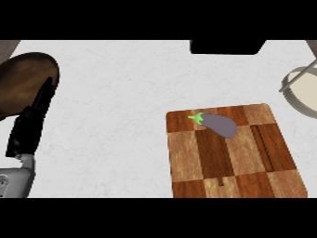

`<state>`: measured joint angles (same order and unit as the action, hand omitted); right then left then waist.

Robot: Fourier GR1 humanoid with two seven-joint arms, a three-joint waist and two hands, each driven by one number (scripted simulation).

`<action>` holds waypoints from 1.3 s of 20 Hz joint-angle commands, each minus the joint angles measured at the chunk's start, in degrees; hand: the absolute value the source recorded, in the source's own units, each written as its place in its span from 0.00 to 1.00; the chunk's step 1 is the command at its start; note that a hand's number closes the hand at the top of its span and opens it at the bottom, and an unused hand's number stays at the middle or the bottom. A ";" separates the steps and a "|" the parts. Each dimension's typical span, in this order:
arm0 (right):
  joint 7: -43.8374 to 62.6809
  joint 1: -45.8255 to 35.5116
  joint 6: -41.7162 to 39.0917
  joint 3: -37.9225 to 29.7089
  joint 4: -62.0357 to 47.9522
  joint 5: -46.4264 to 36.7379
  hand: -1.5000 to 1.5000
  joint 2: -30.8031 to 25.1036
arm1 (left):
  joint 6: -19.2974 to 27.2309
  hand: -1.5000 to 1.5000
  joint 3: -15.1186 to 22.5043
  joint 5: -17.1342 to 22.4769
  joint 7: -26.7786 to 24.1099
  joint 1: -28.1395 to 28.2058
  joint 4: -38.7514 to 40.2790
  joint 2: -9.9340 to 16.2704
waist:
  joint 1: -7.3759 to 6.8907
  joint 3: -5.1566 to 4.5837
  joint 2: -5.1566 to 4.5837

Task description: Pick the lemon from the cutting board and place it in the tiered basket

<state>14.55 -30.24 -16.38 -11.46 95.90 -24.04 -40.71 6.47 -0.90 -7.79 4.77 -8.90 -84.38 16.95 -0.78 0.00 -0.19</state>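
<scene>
The left hand (34,118) is seen at the left, fingers straight and holding nothing, laid over a brown pan (16,81). No lemon is visible; an eggplant (219,124) lies on the cutting board (233,158), well right of that hand. The tiered basket (315,93) stands farther right.

Even, bright light on my feed; white counter (120,93) shows no glare. No visible shadow under the eggplant (220,124). Corners darker.

Grey left forearm (6,183) with a black left hand (30,128), slim black fingers (45,95).
</scene>
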 commanded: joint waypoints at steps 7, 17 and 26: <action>-14.46 -6.49 10.83 1.76 -23.89 -17.61 1.00 -7.77 | -2.18 0.50 -1.44 0.83 -1.80 -0.22 1.70 0.60 | -0.62 0.01 -0.20; -32.37 -17.86 14.39 2.45 -52.37 -20.68 1.00 -7.55 | 0.65 0.50 0.26 -3.02 -3.40 -0.55 3.44 -2.85 | -0.85 0.02 -0.37; -34.16 -19.32 6.53 0.37 -63.77 -17.44 1.00 -4.80 | -0.10 0.50 -0.86 -2.85 -1.77 -1.92 2.23 -2.19 | -0.72 0.03 -0.48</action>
<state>-21.53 -49.17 -5.81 -10.90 37.92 -42.47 -48.17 5.04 -2.21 -9.27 3.34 -9.51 -83.34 15.62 -1.50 -0.52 -0.12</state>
